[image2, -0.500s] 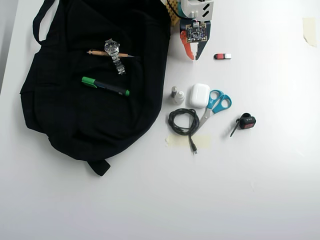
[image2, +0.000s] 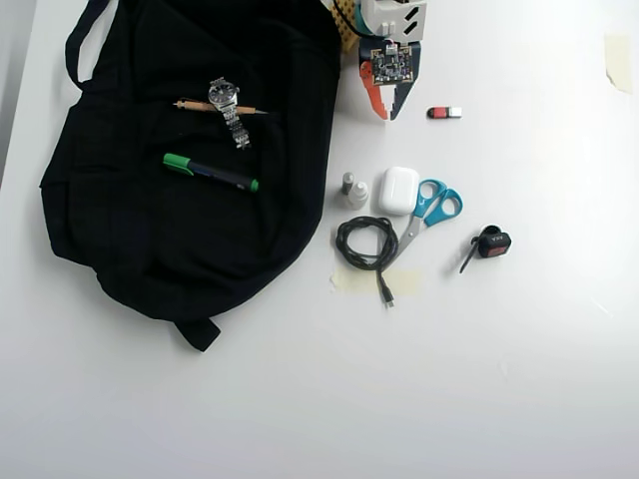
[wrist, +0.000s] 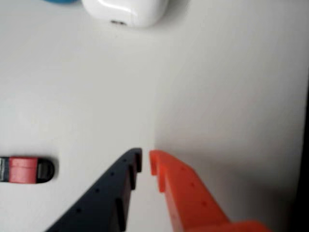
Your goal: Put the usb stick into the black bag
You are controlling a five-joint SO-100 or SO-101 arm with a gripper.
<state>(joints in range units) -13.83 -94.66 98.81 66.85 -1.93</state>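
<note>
The tool [wrist: 146,162] hung over the bare worktop [image2: 519,379] with its dark and orange fingers nearly together, only a thin slit between the tips, gripping nothing. In the wrist view the stick [wrist: 25,170] lay flat to the tool's left, apart from the dark finger; in the overhead view the stick [image2: 445,113] lay to its right. The bag [image2: 140,239] sprawled on the tool's other side, carrying a watch [image2: 228,108] and a marker [image2: 211,172]. A white case [wrist: 126,10] sat ahead of the tips.

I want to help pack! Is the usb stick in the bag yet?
Not yet. The usb stick lies on the white table, right of the hand, apart from the black bag.
</note>
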